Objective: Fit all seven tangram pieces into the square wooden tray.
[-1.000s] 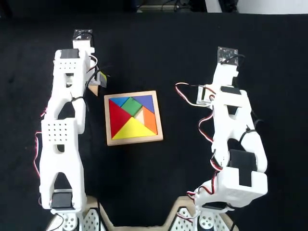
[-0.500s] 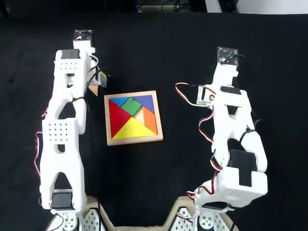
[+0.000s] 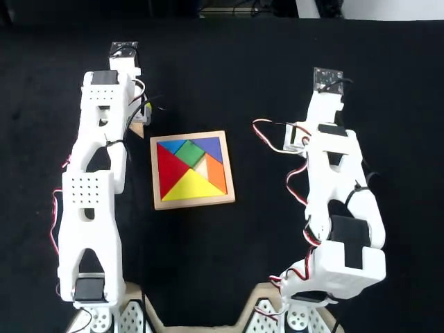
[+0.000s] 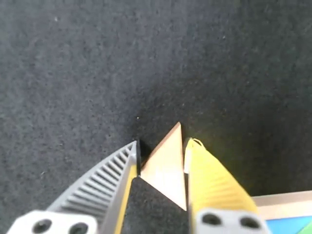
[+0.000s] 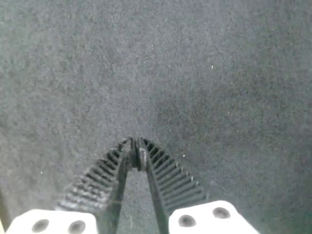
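The square wooden tray (image 3: 158, 203) lies on the black cloth between the two arms. It holds red, yellow, blue, green, purple and orange pieces, with a pale bare gap (image 3: 202, 164) near its right side. My left gripper (image 4: 161, 144) is shut on a tan wooden triangle (image 4: 165, 165), whose tip pokes out between the fingers. From above, that triangle (image 3: 137, 130) sits just beyond the tray's far left corner, under the left arm. A tray corner (image 4: 282, 202) shows beside the yellow finger. My right gripper (image 5: 135, 146) is shut with nothing in it, over bare cloth to the right.
Black cloth covers the whole table. The left arm (image 3: 94, 180) stretches along the tray's left side and the right arm (image 3: 340, 201) stands well to its right. Red and white cables (image 3: 274, 139) loop off the right arm towards the tray.
The left arm has shifted slightly to the right and away from the front, with the tan triangle in its grip. The right arm has kept still.
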Motion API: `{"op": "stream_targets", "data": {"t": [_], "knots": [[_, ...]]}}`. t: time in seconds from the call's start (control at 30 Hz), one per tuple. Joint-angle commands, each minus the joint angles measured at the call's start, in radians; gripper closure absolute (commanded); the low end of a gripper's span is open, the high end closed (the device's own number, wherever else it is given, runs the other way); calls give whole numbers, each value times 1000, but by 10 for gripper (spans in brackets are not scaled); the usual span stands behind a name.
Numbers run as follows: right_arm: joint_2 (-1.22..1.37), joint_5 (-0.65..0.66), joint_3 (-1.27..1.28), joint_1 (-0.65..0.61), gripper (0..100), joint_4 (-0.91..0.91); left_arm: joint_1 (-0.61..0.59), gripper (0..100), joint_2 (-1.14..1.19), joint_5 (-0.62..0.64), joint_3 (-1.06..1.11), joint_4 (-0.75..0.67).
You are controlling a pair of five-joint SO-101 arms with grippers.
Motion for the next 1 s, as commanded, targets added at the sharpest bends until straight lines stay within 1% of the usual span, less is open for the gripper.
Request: {"op": "stream_targets", "data": {"t": [0.0,0.37,0.53,0.7,0.77,0.87,0.9,0.97], "knots": [[-2,11,-47,-15,987,-15,-5,845,-6,3,-33,6],[-2,11,-47,-15,987,-15,-4,845,-6,8,-35,25],[-2,11,-47,-15,987,-15,-7,845,-9,74,-35,23],[-2,11,-47,-15,987,-14,-19,836,-14,75,-35,46],[-2,11,-47,-15,987,-14,-22,794,-14,75,-35,69],[-2,11,-47,-15,987,-12,-28,705,-14,77,-35,103],[-2,11,-47,-15,987,-12,-30,687,-14,77,-35,115],[-2,11,-47,-15,987,-12,-30,684,-14,77,-35,133]]}}
